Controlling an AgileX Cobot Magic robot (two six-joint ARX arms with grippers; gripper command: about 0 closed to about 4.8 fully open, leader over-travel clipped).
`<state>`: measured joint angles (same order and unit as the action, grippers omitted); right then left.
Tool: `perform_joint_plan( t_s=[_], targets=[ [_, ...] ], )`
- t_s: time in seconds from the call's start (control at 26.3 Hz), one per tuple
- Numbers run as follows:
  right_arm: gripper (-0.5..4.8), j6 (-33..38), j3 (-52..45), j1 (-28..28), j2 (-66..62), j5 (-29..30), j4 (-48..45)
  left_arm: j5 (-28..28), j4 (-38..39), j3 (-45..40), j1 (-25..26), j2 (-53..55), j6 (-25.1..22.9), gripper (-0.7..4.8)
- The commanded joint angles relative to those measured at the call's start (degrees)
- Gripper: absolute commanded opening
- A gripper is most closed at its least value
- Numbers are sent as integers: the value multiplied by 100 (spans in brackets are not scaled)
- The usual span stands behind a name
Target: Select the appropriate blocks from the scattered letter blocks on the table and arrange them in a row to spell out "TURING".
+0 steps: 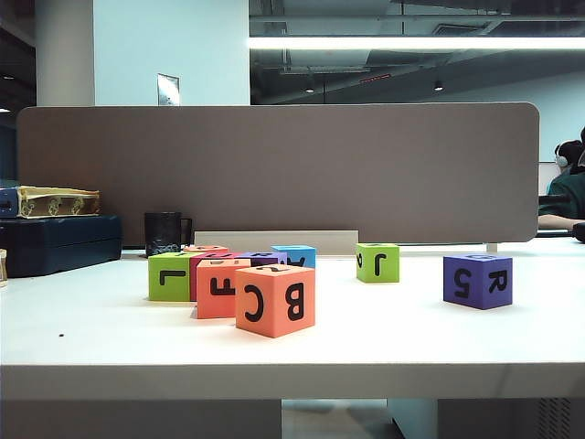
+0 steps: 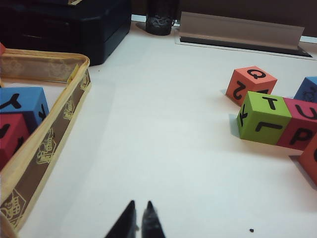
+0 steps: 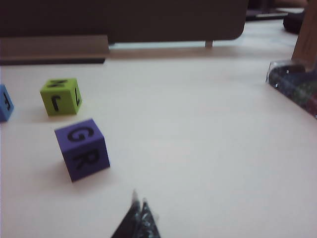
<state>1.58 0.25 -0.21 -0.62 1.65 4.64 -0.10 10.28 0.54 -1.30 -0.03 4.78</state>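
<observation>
Right tool (image 3: 139, 204) near purple block (image 3: 81, 148)

Only the fingertips of the robot show, each in its own wrist view. The left gripper (image 2: 139, 214) appears at the bottom centre of its frame as two slim black fingers tapering to narrow points, their tips pressed close together. The right gripper (image 3: 138, 208), also at bottom centre, has the same dark, pointed fingers, with a pale glint along their edges and tips meeting.
</observation>
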Motion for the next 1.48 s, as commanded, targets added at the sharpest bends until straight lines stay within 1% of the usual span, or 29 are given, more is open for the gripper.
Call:
perform_joint_plan(
  t_s=[0.04,0.23,0.3,0.49,1.33,1.48],
  targets=[
    [-1,35,0,0,66,184,-326,33,35,7,2,2,17,18],
    [-1,90,7,0,66,448,-518,33,37,7,2,2,17,18],
    [-1,269,11,0,66,455,-627,33,37,7,2,2,17,18],
    [-1,297,76,0,66,452,-855,35,37,7,2,2,17,18],
    [-1,295,1141,0,66,452,-796,35,37,7,2,2,20,18],
    [-1,295,1355,0,66,525,-787,35,37,7,2,2,20,18]
  ],
)
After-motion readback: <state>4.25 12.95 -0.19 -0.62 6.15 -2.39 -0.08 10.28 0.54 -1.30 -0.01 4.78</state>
